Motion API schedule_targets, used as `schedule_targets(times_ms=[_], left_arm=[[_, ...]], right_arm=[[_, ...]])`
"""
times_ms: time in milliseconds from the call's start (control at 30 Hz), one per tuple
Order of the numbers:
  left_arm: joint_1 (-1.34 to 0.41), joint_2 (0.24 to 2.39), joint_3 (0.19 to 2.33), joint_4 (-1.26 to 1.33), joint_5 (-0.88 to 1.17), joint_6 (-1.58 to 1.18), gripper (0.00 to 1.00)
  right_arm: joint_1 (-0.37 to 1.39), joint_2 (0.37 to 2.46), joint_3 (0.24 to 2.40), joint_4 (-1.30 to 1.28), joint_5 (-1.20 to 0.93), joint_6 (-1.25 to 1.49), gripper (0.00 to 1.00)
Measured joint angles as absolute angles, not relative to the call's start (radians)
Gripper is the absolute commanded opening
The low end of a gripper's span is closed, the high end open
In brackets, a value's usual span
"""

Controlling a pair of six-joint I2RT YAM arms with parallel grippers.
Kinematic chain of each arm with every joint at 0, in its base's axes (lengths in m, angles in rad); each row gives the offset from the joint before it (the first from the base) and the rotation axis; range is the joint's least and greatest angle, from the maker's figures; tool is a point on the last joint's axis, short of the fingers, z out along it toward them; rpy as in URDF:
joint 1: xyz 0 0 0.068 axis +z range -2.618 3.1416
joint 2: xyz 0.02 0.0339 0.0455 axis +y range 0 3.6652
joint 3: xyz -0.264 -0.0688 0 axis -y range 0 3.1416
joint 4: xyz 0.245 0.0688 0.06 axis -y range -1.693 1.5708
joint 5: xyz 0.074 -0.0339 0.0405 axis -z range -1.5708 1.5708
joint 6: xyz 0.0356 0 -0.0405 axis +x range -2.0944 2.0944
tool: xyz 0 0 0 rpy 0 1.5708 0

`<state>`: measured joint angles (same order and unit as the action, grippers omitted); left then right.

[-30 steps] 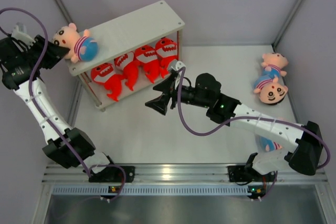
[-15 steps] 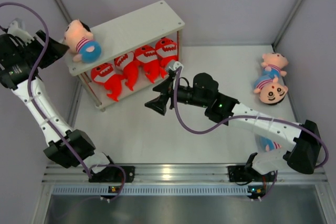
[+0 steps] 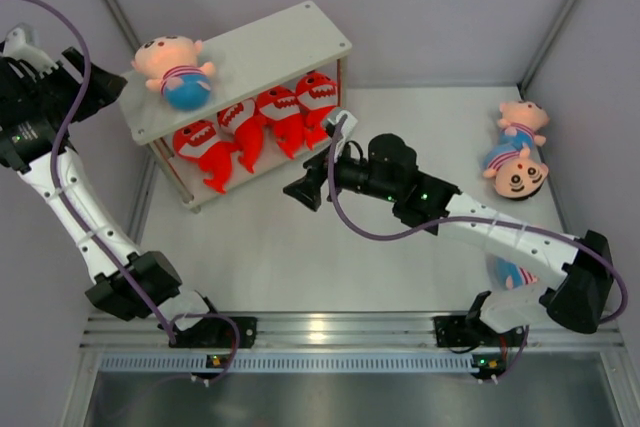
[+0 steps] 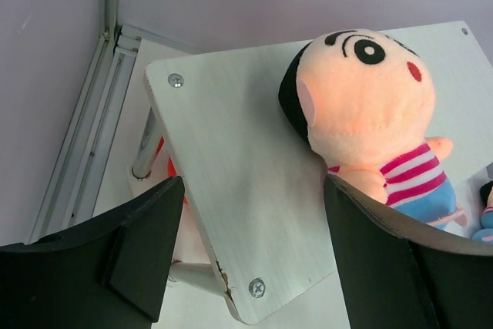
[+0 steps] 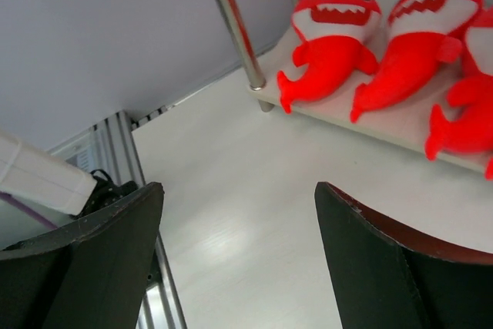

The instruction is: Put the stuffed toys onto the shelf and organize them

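The white two-tier shelf [image 3: 270,47] stands at the back left. A boy doll [image 3: 175,72] lies face up on the left end of its top board, free of any grip. Several red sharks [image 3: 262,119] lie in a row on the lower board. My left gripper [image 3: 108,82] is open just off the shelf's left end. In the left wrist view its fingers straddle the board's corner [image 4: 246,190], and the doll [image 4: 370,113] lies past my right finger. My right gripper [image 3: 310,175] hangs open and empty over the table before the shelf, facing the sharks [image 5: 331,44].
Two more boy dolls [image 3: 520,152] lie on the table at the far right, close to the right wall. A further one [image 3: 510,272] shows partly under my right forearm. A thin metal shelf leg [image 5: 235,28] stands ahead of my right gripper.
My left gripper opened and let go of the boy doll, which rolled onto its back on the top board. The gripper drew back to the left. My right gripper moved slightly toward the shelf.
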<state>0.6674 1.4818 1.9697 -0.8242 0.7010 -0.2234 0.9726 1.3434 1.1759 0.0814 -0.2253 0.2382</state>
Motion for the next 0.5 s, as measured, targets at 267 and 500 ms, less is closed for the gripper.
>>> schedule_targets(times_ms=[267,500], left_arm=[[0.668,1.459,1.966,-0.826,0.697,-0.177,0.81],[0.668,1.35,1.911,-0.831,0.694,-0.13,0.82]], right_arm=[[0.609,1.174,1.087,-0.15,-0.097,0.388,0.81],[0.125,0.997,1.02,-0.378,0.027,0.422,0.84]])
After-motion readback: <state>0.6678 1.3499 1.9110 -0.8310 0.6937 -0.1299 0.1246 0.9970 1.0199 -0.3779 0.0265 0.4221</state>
